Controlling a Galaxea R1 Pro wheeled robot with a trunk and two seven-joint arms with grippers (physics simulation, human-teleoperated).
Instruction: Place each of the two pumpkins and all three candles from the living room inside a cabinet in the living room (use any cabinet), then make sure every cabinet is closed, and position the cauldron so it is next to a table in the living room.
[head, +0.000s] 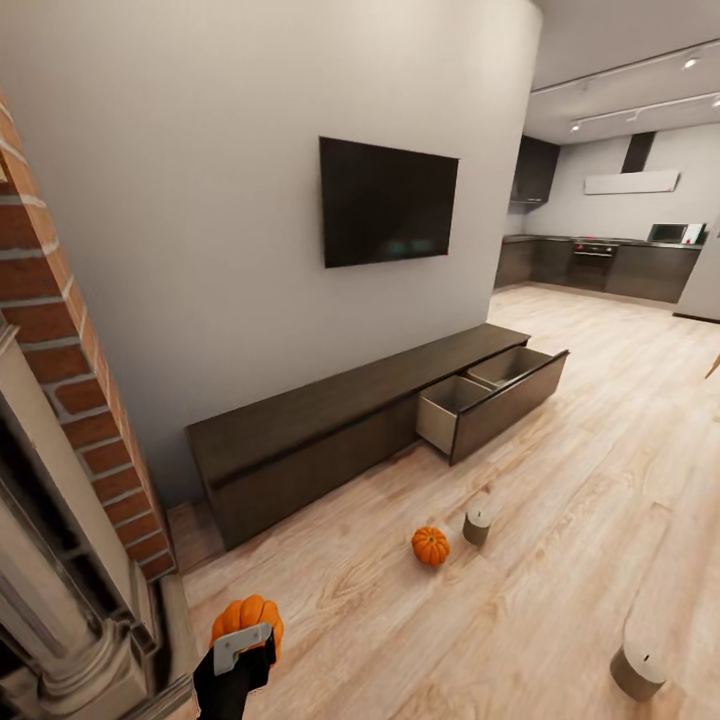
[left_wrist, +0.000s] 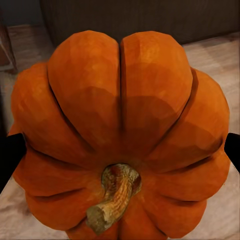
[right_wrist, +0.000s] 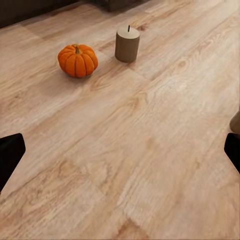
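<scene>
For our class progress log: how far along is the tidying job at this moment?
Done: nothing stored; the dark brown cabinet's drawer is open. In hand: left gripper holds one ribbed orange pumpkin. Left: second pumpkin and two beige candles on the floor.

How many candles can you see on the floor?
2. One candle stands beside the loose pumpkin, in front of the cabinet's open drawer. Another candle stands nearer the camera, toward the right. More may be out of view.
</scene>
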